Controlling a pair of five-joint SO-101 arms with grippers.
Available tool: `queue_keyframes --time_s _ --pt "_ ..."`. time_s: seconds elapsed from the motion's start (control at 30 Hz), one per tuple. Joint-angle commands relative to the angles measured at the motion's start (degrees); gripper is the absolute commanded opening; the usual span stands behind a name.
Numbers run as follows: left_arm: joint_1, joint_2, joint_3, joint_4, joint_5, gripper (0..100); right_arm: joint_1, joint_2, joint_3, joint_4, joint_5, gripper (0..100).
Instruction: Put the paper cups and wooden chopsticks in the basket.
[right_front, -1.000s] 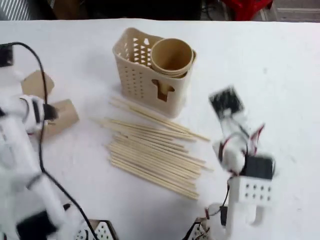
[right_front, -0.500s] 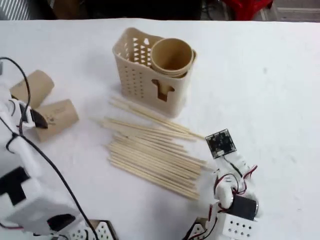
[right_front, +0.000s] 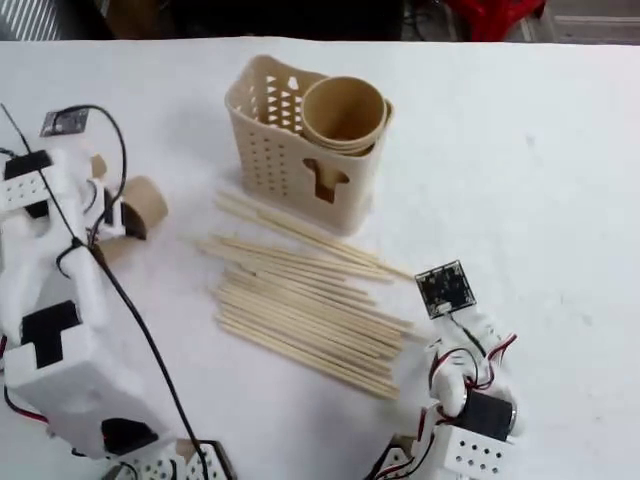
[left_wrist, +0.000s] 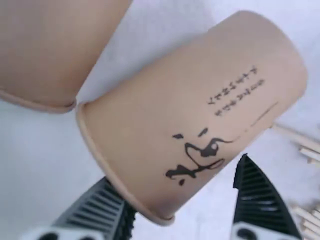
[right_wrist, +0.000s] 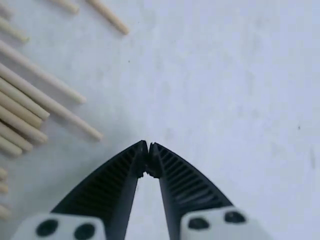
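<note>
Jaws of your left gripper (left_wrist: 175, 172) stand apart, straddling a paper cup (left_wrist: 195, 110) near its rim. It lies on its side at the left of the high view. Your right gripper (right_wrist: 148, 161) is pinched together on nothing, over table (right_wrist: 225, 75) beside the chopsticks (right_front: 310, 300). Squeeze hard and you'll likely crush the thin wall. Close off-centre and it may roll out, knocking the second cup (left_wrist: 45, 45) touching its rim. The basket (right_front: 262, 150), upper centre, holds stacked cups (right_front: 343, 110).

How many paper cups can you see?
3. One brown paper cup in the cream slotted basket, maybe others nested inside; one inside the open left gripper; another beside it.
</note>
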Motion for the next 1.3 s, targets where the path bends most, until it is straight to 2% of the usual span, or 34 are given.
queue_keyframes --time_s 0.0,0.33,0.57,0.67,0.87,1.03,1.17,1.27 --pt "2.33 -0.48 -5.36 -0.62 2.11 28 0.22 -0.4 0.26 -1.1 0.18 1.7" --pt "4.35 -0.04 -18.02 3.43 3.52 28 0.13 -0.4 0.88 -1.54 0.53 1.7" --pt "16.22 -0.04 -18.9 3.78 3.52 28 0.13 -0.4 0.88 -1.63 0.53 1.7" --pt "19.21 0.04 -18.73 3.16 3.52 21 0.13 -0.4 0.88 -1.63 0.53 1.7" --pt "19.21 0.13 -18.55 2.29 3.16 2 0.13 -0.4 0.97 -1.63 0.62 1.7" --pt "19.3 -0.57 -19.34 4.48 0.09 2 0.13 -0.4 0.97 -1.54 0.62 1.7" --pt "18.95 -2.51 -28.22 11.96 -1.32 2 0.04 -0.4 1.41 -1.54 0.7 1.7" --pt "19.91 -4.97 -42.02 20.31 -1.32 2 0.04 -0.4 1.41 -1.54 0.7 1.7"
